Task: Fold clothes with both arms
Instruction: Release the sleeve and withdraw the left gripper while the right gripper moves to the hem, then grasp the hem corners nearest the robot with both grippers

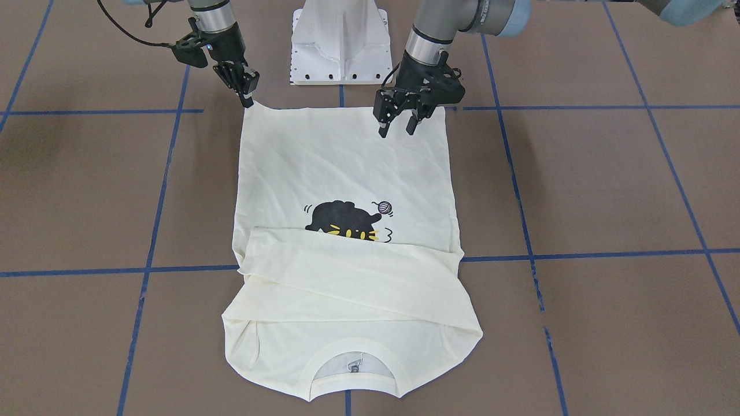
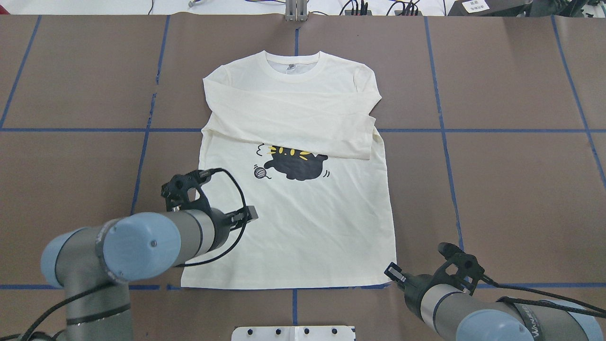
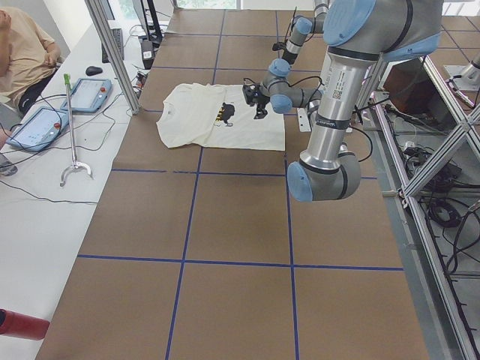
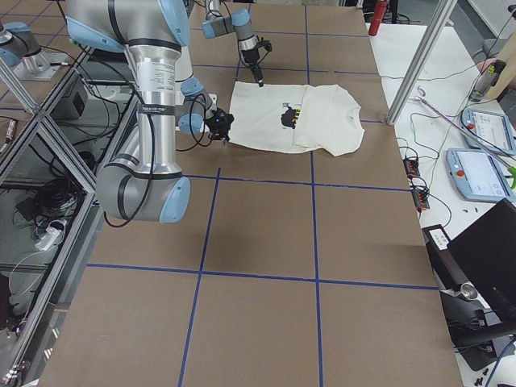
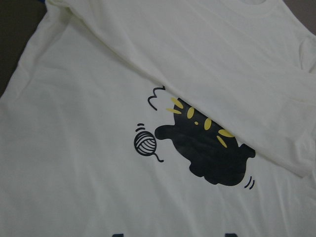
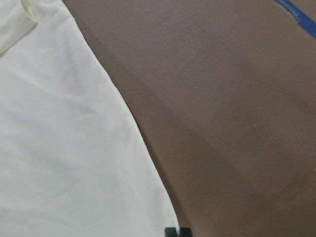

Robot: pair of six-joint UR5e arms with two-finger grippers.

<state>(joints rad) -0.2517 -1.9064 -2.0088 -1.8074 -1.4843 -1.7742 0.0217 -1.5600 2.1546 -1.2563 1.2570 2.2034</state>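
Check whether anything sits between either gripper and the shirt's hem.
Nothing visible does. The left gripper hangs open over the T-shirt near its hem, and the right gripper is at the hem's corner, with no object between either one and the cloth.

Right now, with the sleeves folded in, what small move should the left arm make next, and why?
Probably slide the left gripper outward to its hem corner: its fingers hang open over the T-shirt inside the hem, while the right gripper is at the other corner.
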